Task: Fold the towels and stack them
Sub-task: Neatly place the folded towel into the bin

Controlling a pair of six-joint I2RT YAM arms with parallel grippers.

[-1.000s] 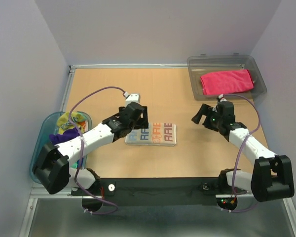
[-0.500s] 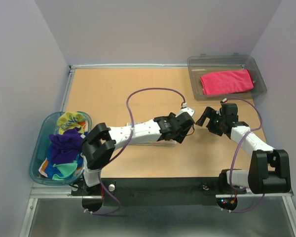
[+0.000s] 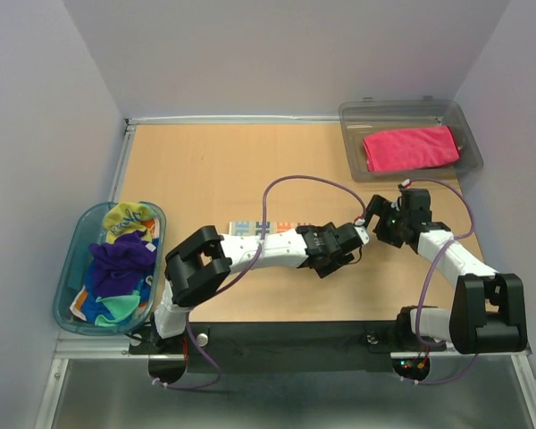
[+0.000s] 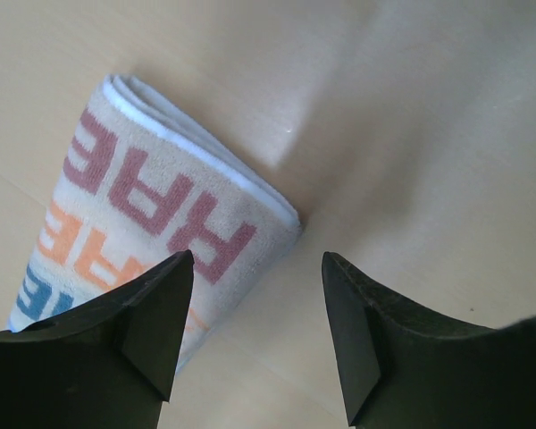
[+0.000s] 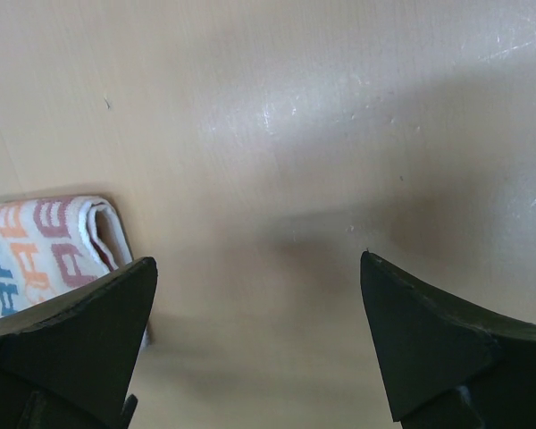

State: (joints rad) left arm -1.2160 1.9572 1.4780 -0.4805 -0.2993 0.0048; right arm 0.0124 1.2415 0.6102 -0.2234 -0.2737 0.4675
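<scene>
Spanning striped towel (image 3: 247, 225), left arm (image 3: 270, 251), bin (image 3: 402, 106) beyond

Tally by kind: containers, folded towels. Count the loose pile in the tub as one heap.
Containers: 2 (clear grey plastic bin; blue-rimmed oval plastic tub)
Folded towels: 2 (striped lettered cloth towel on the wooden table; magenta pink cloth towel in the bin)
Heaps: 1 (mixed-colour unfolded towel heap in the tub)
Total: 5
</scene>
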